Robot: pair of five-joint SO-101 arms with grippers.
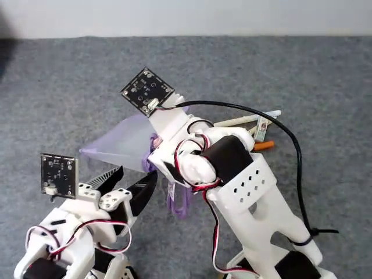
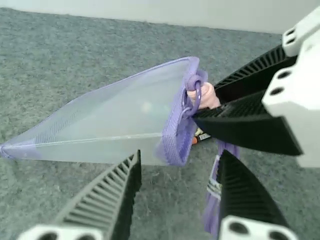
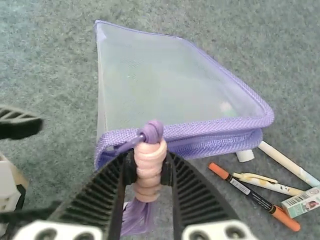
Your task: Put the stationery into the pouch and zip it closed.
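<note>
The right gripper (image 3: 148,167) is clamped on the pink ribbed zipper pull (image 3: 149,150) of the clear mesh pouch with purple trim (image 3: 170,85), which extends beyond its fingertips. The left gripper (image 2: 179,162) has its jaws apart, and the pouch's zipper end is just ahead of them. An orange marker (image 3: 252,195), cream pens (image 3: 260,182) and a small boxed eraser (image 3: 301,202) lie on the grey carpet (image 3: 50,60), off to one side of the right gripper.
</note>
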